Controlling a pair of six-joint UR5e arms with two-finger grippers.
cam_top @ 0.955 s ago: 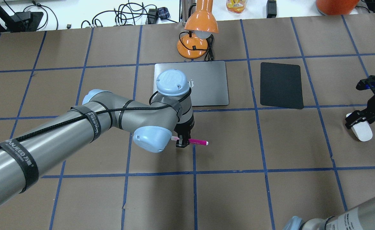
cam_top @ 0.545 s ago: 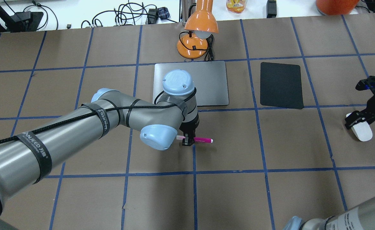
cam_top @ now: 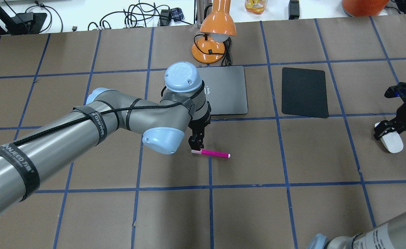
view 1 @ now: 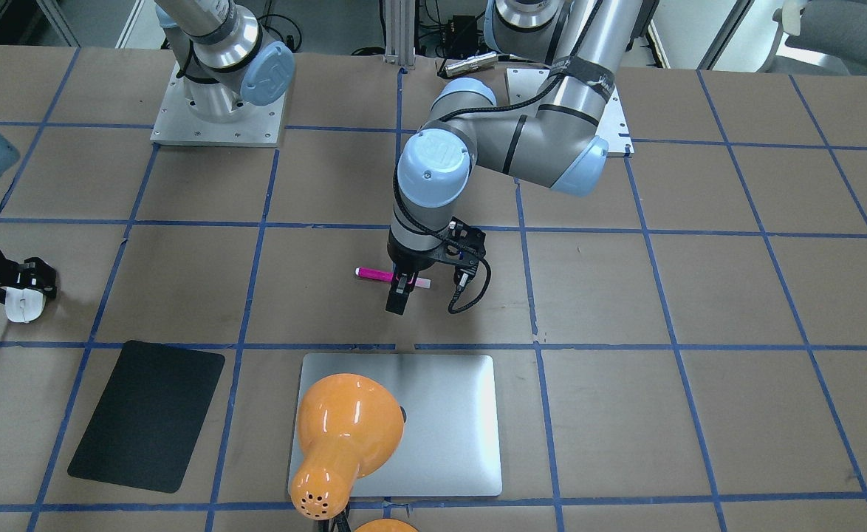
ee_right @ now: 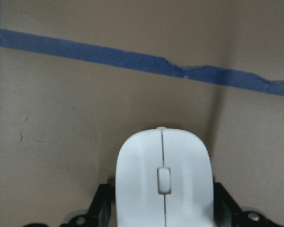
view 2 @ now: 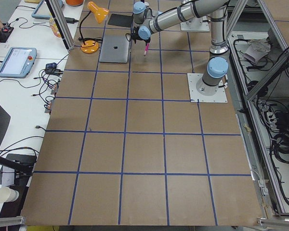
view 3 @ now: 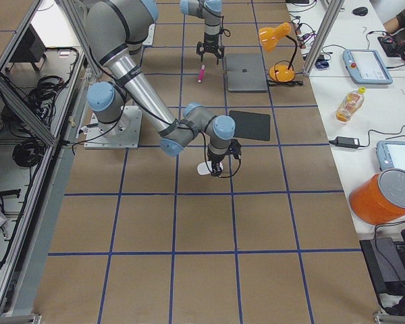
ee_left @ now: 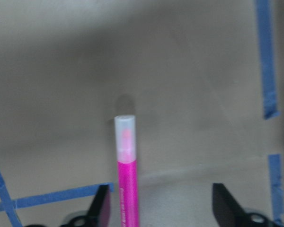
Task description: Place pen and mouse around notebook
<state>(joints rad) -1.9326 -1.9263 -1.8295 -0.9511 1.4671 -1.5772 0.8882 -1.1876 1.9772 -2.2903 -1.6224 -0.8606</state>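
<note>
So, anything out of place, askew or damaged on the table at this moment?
Nothing is spilled or broken. The pen lies on the table, slightly skewed to the blue tape grid, just under the open left hand. The only blemish is what looks like a small tear in the brown table cover, at a tape line.

- overhead looks forward and down; front view faces back toward it; both share the notebook.
- side views: distant, along the table.
- wrist cameras sit close over pen, mouse.
</note>
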